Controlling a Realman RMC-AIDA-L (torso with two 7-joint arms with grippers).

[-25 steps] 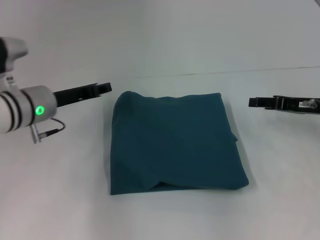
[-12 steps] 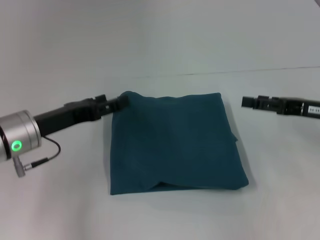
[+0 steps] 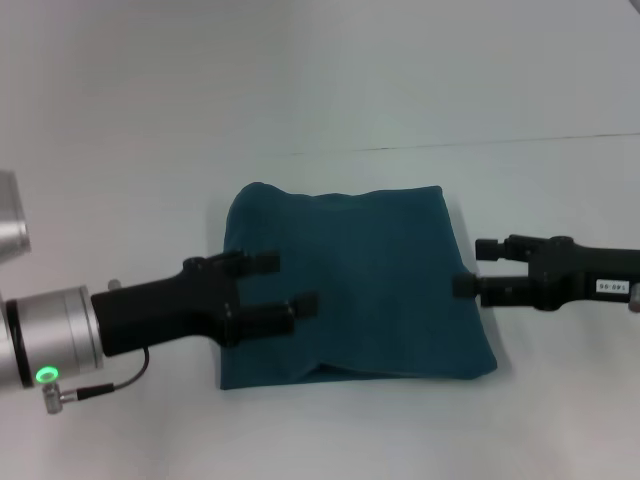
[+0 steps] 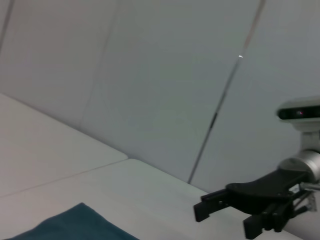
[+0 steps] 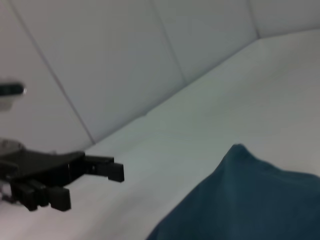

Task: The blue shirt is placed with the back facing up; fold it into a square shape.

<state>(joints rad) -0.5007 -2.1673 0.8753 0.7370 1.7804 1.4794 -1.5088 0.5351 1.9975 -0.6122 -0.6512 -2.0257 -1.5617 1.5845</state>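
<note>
The shirt (image 3: 350,285) lies folded into a rough square in the middle of the white counter (image 3: 120,170). The left gripper (image 3: 284,286) is over its lower left part, fingers spread apart. The right gripper (image 3: 468,267) is at its right edge, fingers spread too.

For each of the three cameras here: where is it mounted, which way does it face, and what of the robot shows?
Head: high on the body, looking down at the blue shirt; left gripper and right gripper, jaws open.
Left wrist: faces across the table to the right gripper.
Right wrist: faces the left gripper.
Shared: the shirt appears in all three.
</note>
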